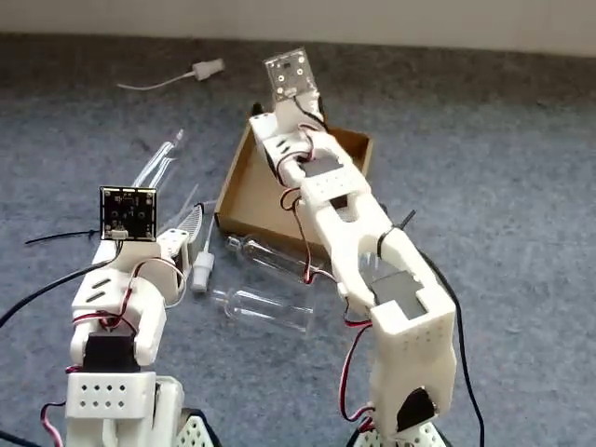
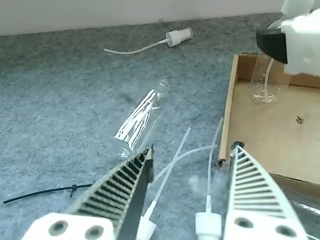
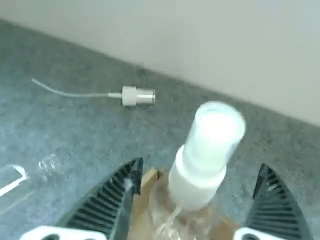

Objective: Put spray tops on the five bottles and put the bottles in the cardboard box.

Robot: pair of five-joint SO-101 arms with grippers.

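Observation:
A clear bottle capped with a white spray top (image 3: 205, 150) stands upright in the far corner of the cardboard box (image 1: 253, 191). My right gripper (image 3: 199, 170) is open, one finger on each side of it and not touching. My left gripper (image 2: 192, 149) is open low over the carpet beside the box. Two loose spray tops (image 2: 207, 222) lie just below it, their tubes running out between the fingers. An uncapped clear bottle (image 2: 140, 117) lies on the carpet beyond the gripper. Two more clear bottles (image 1: 265, 256) (image 1: 261, 309) lie in front of the box.
Another spray top (image 1: 207, 68) with a long tube lies far back near the wall. A black cable tie (image 2: 45, 192) lies on the grey carpet to the left. The right arm (image 1: 372, 251) stretches over the box's near wall.

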